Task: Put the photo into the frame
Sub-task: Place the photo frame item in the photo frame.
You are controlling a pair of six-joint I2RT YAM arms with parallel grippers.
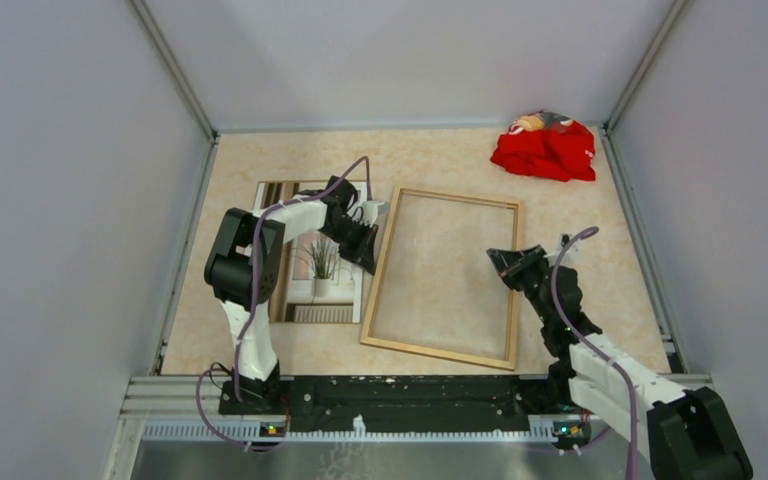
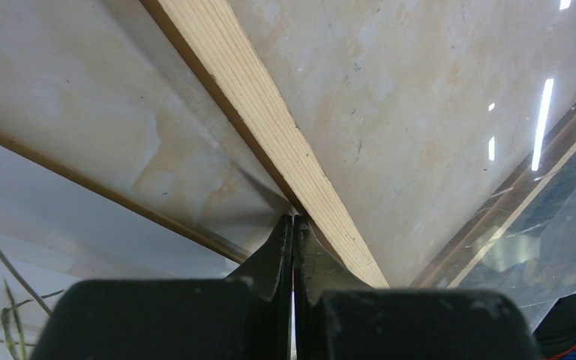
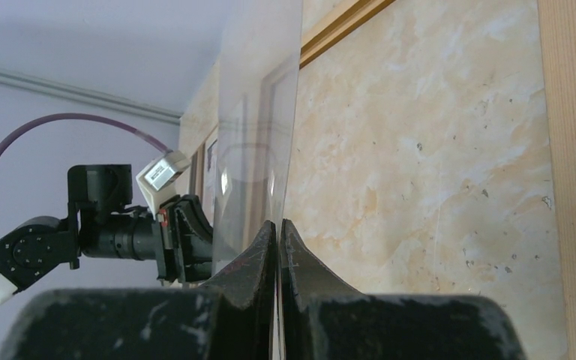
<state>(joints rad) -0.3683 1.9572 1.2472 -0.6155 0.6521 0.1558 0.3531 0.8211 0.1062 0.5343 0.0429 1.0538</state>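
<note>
At desk [image 1: 580,260] centre the frame [image 1: 372,300] lies pale back up. The photo [image 1: 318,268] lies flat just beside it toward the left edge, not yet in. Risk: right fingers [image 3: 264,251] are pinched tight on a clear sheet [image 3: 259,112] over the frame's right rail — a hard pull could buckle it or drag the frame. Left fingers [image 2: 279,251] are closed at the left rail; can't tell if they grip anything. Left arm reaches over the photo — could scuff it. Right arm stretches in low from the near right corner.
</note>
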